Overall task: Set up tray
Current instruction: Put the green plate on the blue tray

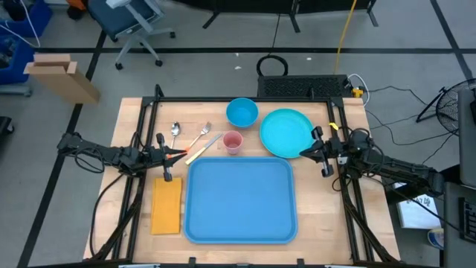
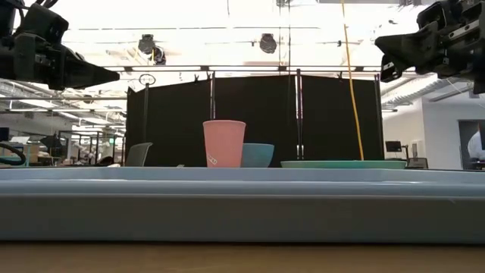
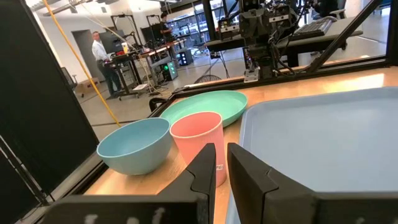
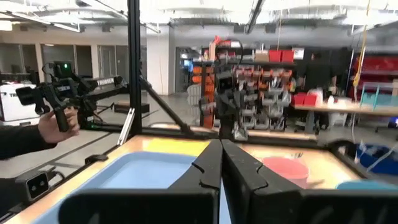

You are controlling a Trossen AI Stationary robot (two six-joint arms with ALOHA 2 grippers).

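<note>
The light-blue tray [image 1: 238, 201] lies flat on the wooden table, in the middle near the front. Beyond its far rim stand a pink cup [image 1: 233, 142], a blue bowl [image 1: 242, 112] and a teal plate [image 1: 286, 132]. A spoon [image 1: 175, 132], a fork [image 1: 201, 135] and a knife [image 1: 202, 149] lie left of the cup. A yellow napkin [image 1: 166, 205] lies flat left of the tray. My left gripper [image 1: 181, 155] hovers level just outside the tray's far left corner, fingers [image 3: 205, 168] a narrow gap apart with nothing between them. My right gripper [image 1: 303, 152] hovers by the plate's near edge, shut and empty.
Black frame rails [image 1: 160, 100] border the table's left, far and right sides. Beyond the table, a person's hand [image 4: 53, 124] holds a black device, and another person [image 3: 99, 50] stands far off in the room.
</note>
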